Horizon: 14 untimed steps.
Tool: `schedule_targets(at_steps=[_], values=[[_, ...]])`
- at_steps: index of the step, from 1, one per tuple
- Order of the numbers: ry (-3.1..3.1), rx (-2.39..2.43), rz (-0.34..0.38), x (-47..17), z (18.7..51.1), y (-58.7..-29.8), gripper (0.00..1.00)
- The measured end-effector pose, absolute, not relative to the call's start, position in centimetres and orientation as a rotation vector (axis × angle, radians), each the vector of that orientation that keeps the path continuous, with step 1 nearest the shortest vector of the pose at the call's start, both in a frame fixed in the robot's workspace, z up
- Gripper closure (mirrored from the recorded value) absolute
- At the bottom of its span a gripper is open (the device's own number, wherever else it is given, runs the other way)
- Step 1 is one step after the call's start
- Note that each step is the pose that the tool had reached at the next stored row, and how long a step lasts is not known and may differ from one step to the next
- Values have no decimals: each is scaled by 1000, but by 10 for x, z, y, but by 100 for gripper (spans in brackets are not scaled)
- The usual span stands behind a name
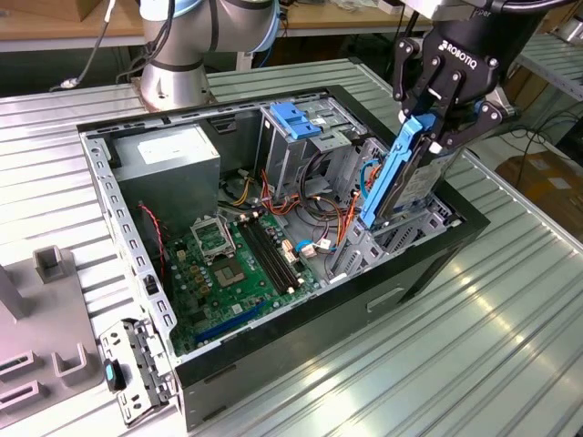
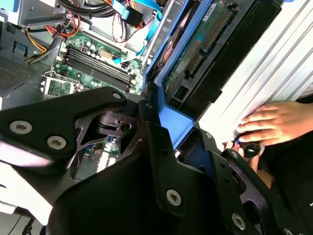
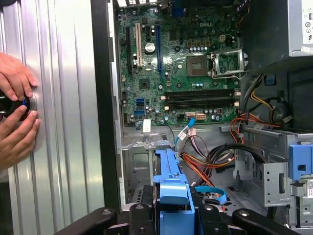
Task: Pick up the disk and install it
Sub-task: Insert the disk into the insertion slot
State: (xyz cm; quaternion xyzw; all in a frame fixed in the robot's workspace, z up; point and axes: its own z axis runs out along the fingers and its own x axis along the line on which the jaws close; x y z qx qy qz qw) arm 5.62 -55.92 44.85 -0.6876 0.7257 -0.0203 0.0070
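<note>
In the exterior view there is one disk (image 1: 405, 177). It stands nearly upright in a corner of the one computer case (image 1: 301, 328). The jaws pinch its upper end, and its lower end is hidden among parts inside the case. The case lies open on the worktop (image 1: 492, 346).

In the second wrist view the black jaws cover part of the disk (image 2: 195, 44), and one hand (image 2: 266, 122) rests outside the case.

In the first wrist view two hands lie outside the case, the first hand (image 3: 14, 76) and the second hand (image 3: 17, 139). The disk (image 3: 171, 181) shows its blue edge, cut off at the border.
</note>
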Motion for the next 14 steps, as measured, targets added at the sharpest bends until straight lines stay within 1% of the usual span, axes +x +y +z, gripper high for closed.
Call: schedule_targets(at_steps=[14], values=[[2262,-2164,-59,56,443,-558,63]])
